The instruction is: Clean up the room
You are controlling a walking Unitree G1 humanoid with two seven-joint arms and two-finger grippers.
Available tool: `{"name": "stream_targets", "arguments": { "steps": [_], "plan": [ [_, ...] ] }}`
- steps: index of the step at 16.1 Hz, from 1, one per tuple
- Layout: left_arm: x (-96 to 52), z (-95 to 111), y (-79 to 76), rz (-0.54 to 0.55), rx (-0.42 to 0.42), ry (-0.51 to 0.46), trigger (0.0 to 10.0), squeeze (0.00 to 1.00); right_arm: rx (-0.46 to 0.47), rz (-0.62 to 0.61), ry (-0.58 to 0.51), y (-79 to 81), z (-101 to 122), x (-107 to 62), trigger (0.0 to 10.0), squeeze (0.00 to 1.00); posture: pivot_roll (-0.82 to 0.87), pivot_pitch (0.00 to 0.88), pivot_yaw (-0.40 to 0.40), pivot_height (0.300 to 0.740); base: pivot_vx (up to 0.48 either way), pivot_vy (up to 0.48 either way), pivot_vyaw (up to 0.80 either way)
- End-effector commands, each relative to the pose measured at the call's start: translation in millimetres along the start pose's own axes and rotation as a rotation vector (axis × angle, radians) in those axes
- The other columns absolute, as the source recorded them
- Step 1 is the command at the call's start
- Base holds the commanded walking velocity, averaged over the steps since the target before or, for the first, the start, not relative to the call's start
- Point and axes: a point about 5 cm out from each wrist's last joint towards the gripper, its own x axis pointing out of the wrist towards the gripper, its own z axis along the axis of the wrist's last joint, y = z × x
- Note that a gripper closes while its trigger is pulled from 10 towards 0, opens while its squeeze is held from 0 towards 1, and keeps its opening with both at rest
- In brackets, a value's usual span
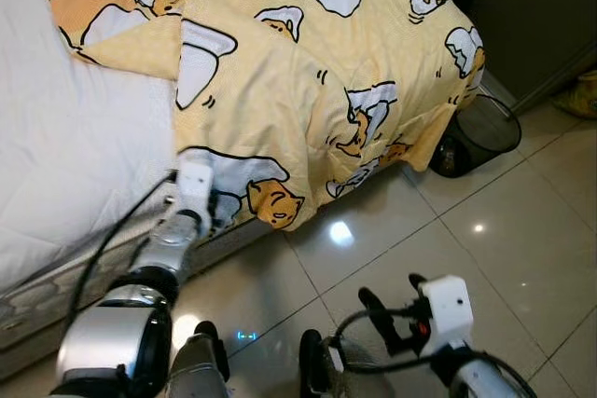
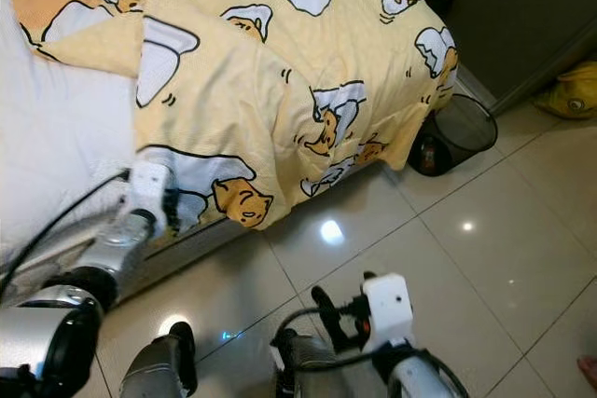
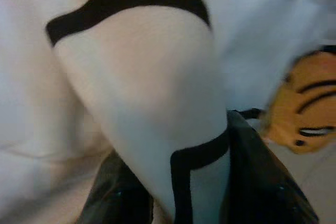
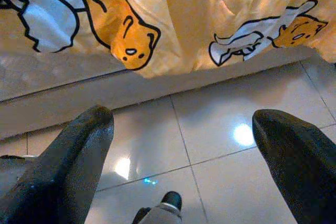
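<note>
Yellow blanket, one, is pinched at its edge by left gripper fingers; right gripper fingers spread wide.

A black wire bin stands on the shiny tile floor by the bed's corner. A dark cabinet is just behind it. Something yellow lies on the floor beside the cabinet.
</note>
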Motion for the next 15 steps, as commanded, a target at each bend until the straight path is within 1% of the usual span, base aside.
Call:
{"name": "stream_targets", "arguments": {
  "steps": [1, 4, 6, 8, 9, 10, 12, 13, 14, 15],
  "plan": [
    [-1.4, -9, -7.3, -0.033, -0.004, 0.027, 0.0, 0.0, 0.007, -0.028, 0.028, -6.3, -7, -4.2, 10.0, 0.0, -0.22, 0.206, -0.132, 0.74, 0.0, 0.0, 0.0],
    [-0.6, -5, -5.8, -0.007, -0.006, 0.014, 0.0, 0.0, 0.003, -0.019, 0.016, -6.4, -5, 4.3, 10.0, 0.0, -0.22, 0.194, -0.131, 0.74, 0.0, 0.0, 0.0],
    [-0.5, -4, -4.0, 0.004, -0.016, 0.014, 0.0, 0.0, 0.001, -0.017, 0.013, -6.2, -5, 6.2, 10.0, 0.0, -0.22, 0.193, -0.13, 0.74, 0.0, 0.0, 0.0],
    [-0.5, -5, -2.8, 0.001, 0.001, 0.021, 0.0, 0.0, -0.002, -0.016, 0.015, -7.9, -6, 8.1, 10.0, 0.0, -0.21, 0.178, -0.125, 0.74, 0.0, 0.0, 0.0],
    [-1.1, -7, -1.4, 0.009, 0.048, 0.035, 4.5, 0.0, -0.004, -0.014, 0.015, -8.0, -7, 10.4, 10.0, 0.0, -0.21, 0.165, -0.119, 0.74, 0.0, 0.0, 0.0],
    [-2.1, -11, -0.8, 0.006, 0.091, 0.054, 10.0, 0.0, -0.005, -0.012, 0.011, -7.8, -6, 13.9, 10.0, 0.0, -0.21, 0.15, -0.111, 0.74, 0.0, 0.0, 0.0],
    [-5.1, -16, -2.2, -0.068, 0.084, 0.021, 10.0, 0.0, -0.003, -0.008, -0.009, -7.0, -2, 24.2, 10.0, 0.0, -0.19, 0.12, -0.091, 0.74, 0.0, 0.0, 0.0],
    [-7.4, -20, -4.4, -0.122, 0.133, 0.012, 10.0, 0.0, 0.001, 0.002, -0.012, -6.0, -2, 27.2, 10.0, 0.0, -0.18, 0.112, -0.084, 0.74, 0.0, 0.0, 0.0],
    [-12.0, -32, -10.2, -0.213, 0.232, 0.026, 10.0, 0.0, 0.003, 0.018, -0.003, -5.2, -4, 28.5, 10.0, 0.0, -0.18, 0.106, -0.079, 0.74, 0.0, 0.0, 0.0],
    [-16.1, -42, -13.9, -0.271, 0.293, 0.046, 10.0, 0.0, 0.002, 0.024, 0.007, -5.2, -8, 28.9, 10.0, 0.0, -0.17, 0.103, -0.075, 0.74, 0.0, 0.0, 0.0]
  ]
}}
